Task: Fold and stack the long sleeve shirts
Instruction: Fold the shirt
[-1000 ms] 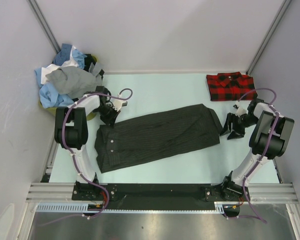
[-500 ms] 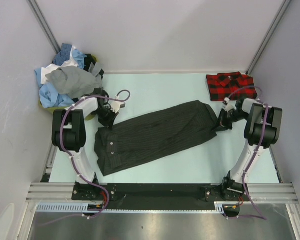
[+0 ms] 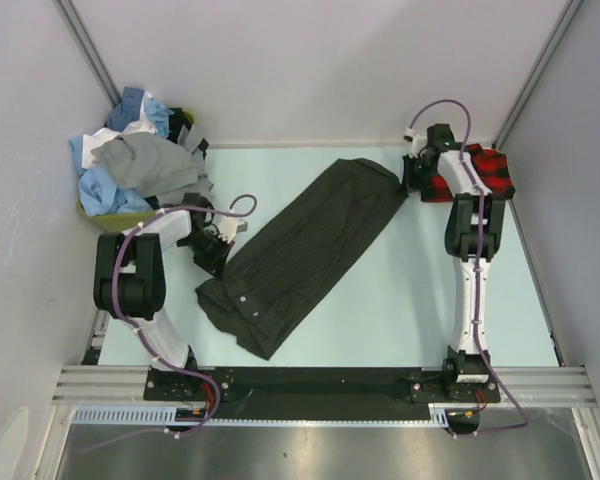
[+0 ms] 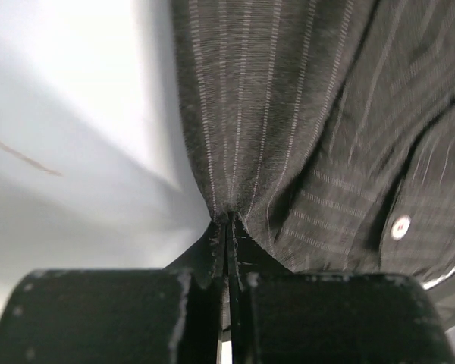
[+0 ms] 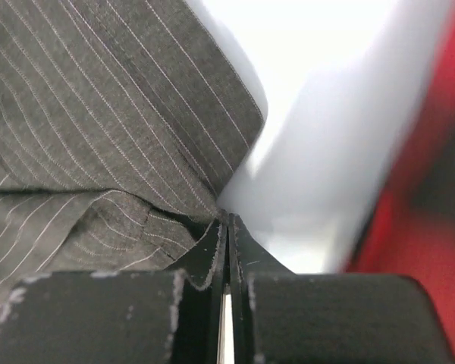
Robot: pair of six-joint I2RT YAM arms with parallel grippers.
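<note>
While the left pincer (image 4: 227, 221) and right pincer (image 5: 227, 220) each clamp an end of the charcoal shirt (image 3: 300, 250), stretched diagonally on the desk (image 3: 410, 300), straightening seems underway; next, lay it flat before folding.

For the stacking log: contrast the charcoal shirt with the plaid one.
The charcoal shirt is pinstriped; the plaid shirt is red-and-black checked. The charcoal shirt lies stretched diagonally, pinched by the left end effector and right end effector; the plaid shirt sits folded small at the far right corner, ungripped.
</note>
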